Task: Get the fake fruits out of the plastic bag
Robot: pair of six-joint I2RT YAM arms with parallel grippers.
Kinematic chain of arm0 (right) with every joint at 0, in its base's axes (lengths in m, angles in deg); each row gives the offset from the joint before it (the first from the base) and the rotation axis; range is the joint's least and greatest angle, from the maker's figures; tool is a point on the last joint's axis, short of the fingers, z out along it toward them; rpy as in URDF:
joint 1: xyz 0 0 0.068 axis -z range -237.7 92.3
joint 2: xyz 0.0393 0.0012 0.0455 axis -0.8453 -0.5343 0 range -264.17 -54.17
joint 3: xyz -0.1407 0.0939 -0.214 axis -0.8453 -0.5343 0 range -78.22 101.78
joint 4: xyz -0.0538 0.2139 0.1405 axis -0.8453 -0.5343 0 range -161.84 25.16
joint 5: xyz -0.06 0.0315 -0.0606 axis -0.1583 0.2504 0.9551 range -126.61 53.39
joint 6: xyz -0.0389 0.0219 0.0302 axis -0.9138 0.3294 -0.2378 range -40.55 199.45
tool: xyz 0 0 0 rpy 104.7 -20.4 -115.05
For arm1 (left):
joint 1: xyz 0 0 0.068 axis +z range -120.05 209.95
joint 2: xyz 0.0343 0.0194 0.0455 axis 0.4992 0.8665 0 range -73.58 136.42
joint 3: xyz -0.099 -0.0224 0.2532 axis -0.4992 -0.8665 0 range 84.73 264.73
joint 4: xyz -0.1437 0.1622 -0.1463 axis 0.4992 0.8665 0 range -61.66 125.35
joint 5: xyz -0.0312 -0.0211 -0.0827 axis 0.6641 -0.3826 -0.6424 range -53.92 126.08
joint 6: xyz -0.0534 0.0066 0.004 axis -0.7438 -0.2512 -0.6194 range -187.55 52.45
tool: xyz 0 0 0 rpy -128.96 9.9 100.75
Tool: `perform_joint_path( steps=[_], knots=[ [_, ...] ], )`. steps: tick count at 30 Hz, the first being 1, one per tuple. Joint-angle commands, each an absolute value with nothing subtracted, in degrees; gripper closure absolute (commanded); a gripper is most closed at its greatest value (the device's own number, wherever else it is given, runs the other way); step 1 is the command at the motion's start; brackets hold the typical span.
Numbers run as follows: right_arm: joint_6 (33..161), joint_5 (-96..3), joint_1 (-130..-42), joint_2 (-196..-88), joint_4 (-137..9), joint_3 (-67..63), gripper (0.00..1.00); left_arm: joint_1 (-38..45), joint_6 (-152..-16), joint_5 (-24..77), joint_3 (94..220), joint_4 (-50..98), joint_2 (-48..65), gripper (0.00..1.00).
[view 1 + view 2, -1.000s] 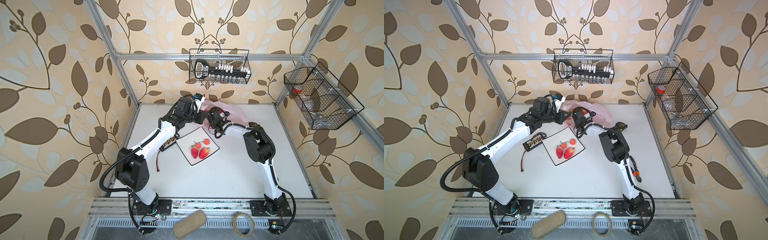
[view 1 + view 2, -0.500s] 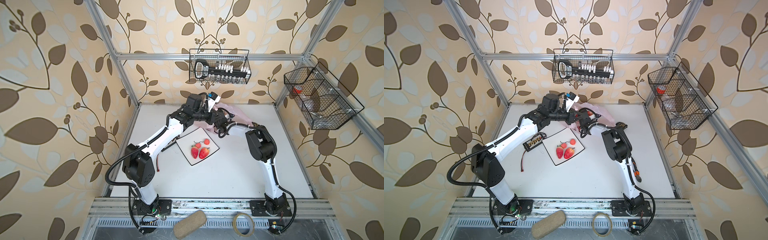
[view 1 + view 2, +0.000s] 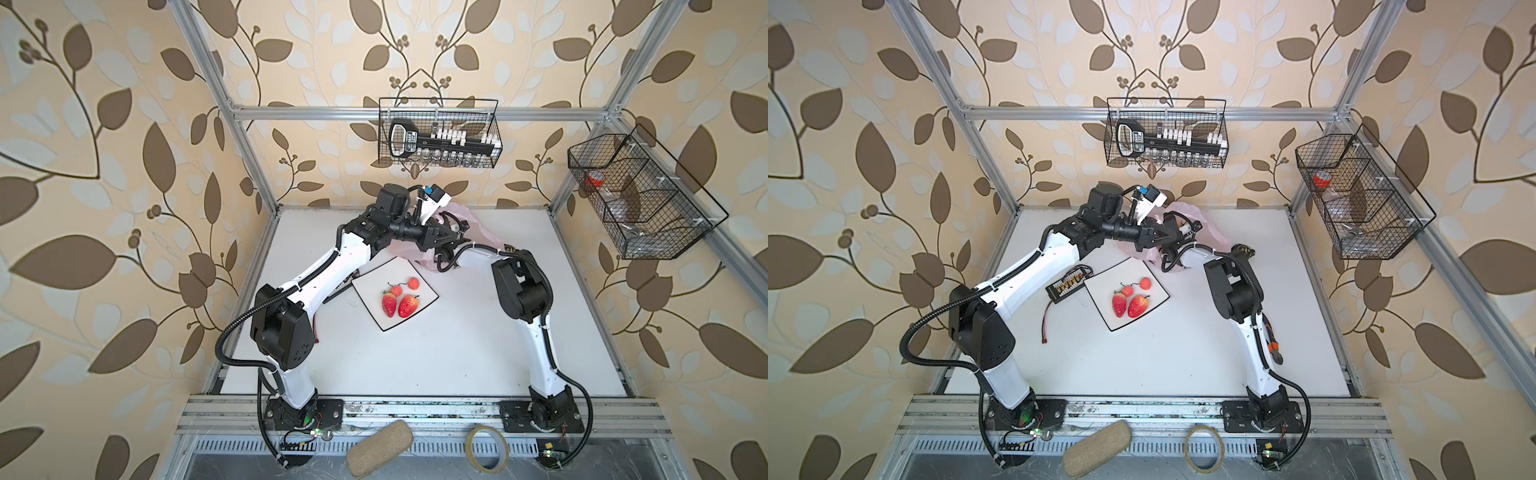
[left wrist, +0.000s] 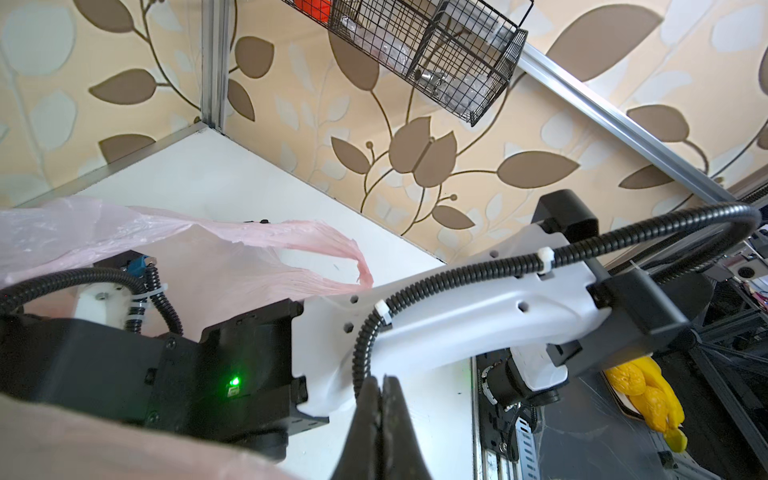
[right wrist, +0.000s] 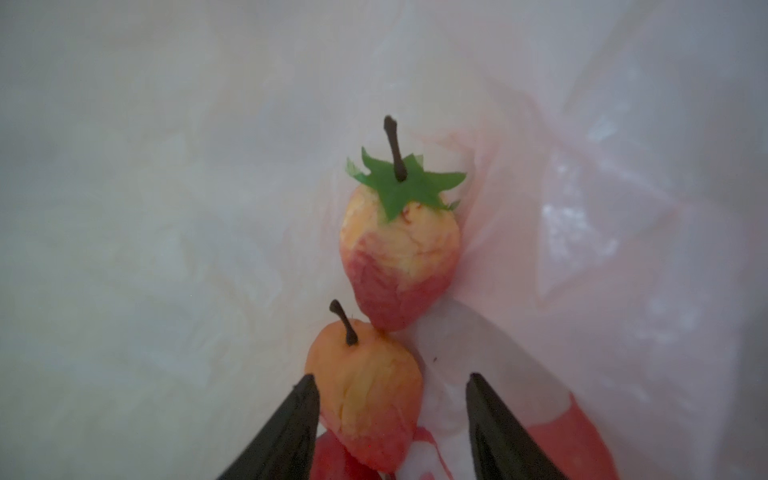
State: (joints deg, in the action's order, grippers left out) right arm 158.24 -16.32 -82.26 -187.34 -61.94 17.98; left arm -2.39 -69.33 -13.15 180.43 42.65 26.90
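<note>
Fake fruits (image 5: 399,249) partly inside the plastic bag (image 4: 232,257) at the far edge of the surface (image 3: 415,365), four on the white plate (image 3: 368,289), right gripper (image 5: 390,376) fingers released astride a pale fruit (image 5: 365,407), left gripper (image 4: 380,386) fingers clenched, arms (image 3: 332,266) crowding the bag, open room in front

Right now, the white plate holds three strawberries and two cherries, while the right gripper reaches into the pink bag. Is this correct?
Not quite. In both top views there are two strawberries on the white plate, not three. The rest holds: two cherries lie there, and the right gripper reaches into the pink bag.
</note>
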Motion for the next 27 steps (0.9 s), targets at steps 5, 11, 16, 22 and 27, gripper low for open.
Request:
perform_joint_path(
  steps=[5, 11, 16, 22, 27],
  knots=[
    [155.28, -17.34, -80.41, -180.82, -58.01, 10.56, 0.54, -2.26, -67.65, -3.41, 179.32, 42.85, 23.56, 1.0],
    [154.07, -18.42, -78.86, -174.14, -54.33, 1.39, 0.56, -0.53, -71.48, 7.92, 174.98, 39.75, 21.25, 1.0],
    [153.98, -19.62, -77.28, -169.33, -52.14, -4.9, 0.57, -0.03, -71.9, 12.59, 173.16, 39.15, 20.46, 1.0],
    [153.0, -22.11, -75.92, -165.23, -50.23, -8.53, 0.56, 0.72, -72.5, 16.11, 173.14, 39.42, 21.15, 1.0],
    [151.87, -25.29, -75.45, -166.18, -50.95, -6.78, 0.48, 0.85, -72.08, 13.2, 173.17, 39.38, 20.94, 1.0]
  ],
)
